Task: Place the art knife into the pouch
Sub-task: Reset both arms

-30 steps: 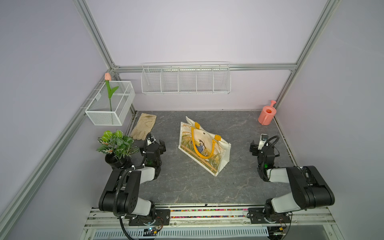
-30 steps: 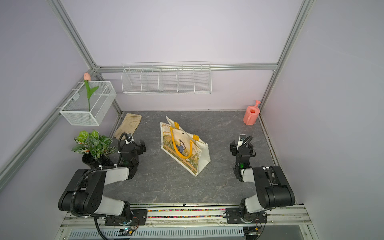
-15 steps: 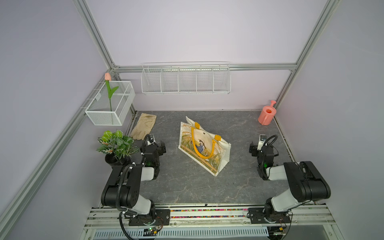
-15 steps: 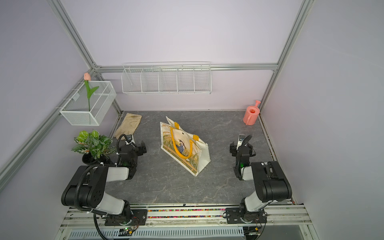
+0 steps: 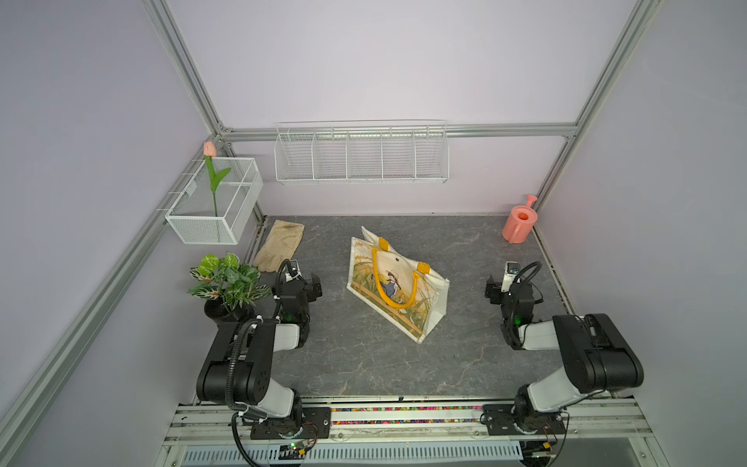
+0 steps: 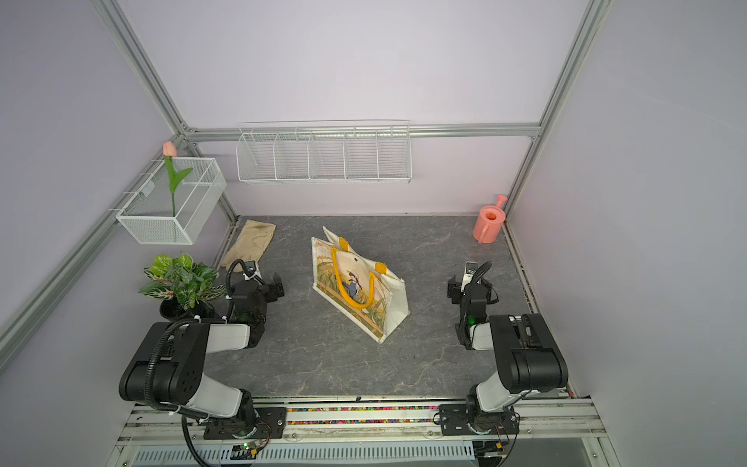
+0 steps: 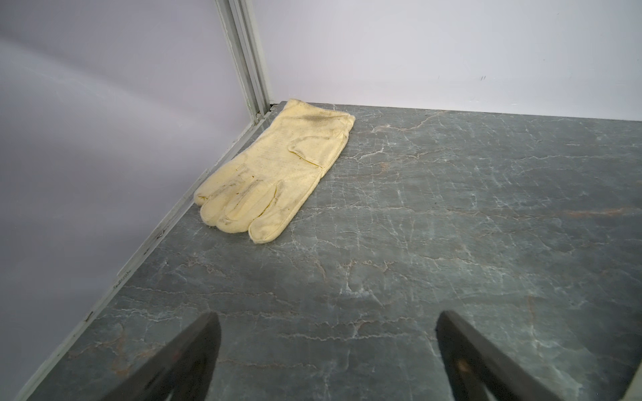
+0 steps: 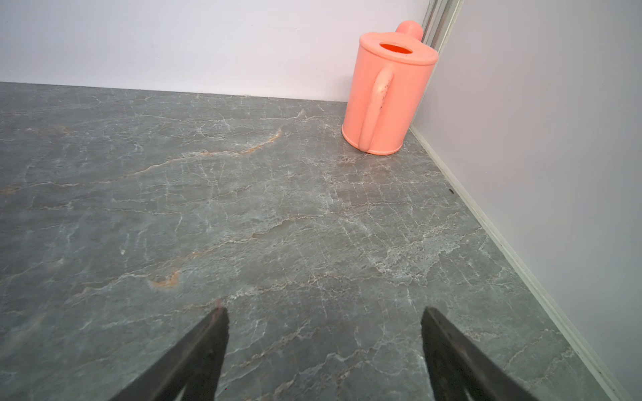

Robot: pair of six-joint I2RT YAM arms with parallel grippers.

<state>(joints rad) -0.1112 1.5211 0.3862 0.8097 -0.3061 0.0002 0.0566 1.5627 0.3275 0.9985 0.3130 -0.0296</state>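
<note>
The pouch (image 5: 398,283) (image 6: 355,283), a cream tote printed with a figure among green reeds, stands upright mid-table with a yellow-orange handle draped over it. The art knife is out of view in every frame. My left gripper (image 5: 297,279) (image 6: 259,282) rests low to the left of the pouch, well apart from it. In the left wrist view it (image 7: 326,314) is open over bare table. My right gripper (image 5: 511,284) (image 6: 471,283) sits to the right of the pouch, also apart. The right wrist view shows it (image 8: 324,309) open with nothing between the fingers.
A pale yellow glove (image 5: 281,244) (image 7: 278,173) lies at the back left beside the wall. A potted plant (image 5: 226,279) stands close to my left arm. A pink watering can (image 5: 519,224) (image 8: 385,93) fills the back right corner. Wire baskets (image 5: 214,202) (image 5: 361,155) hang on the walls.
Both arms drew in slightly during the first half second and have held still since. The pouch has not moved, and both grippers stay open.
</note>
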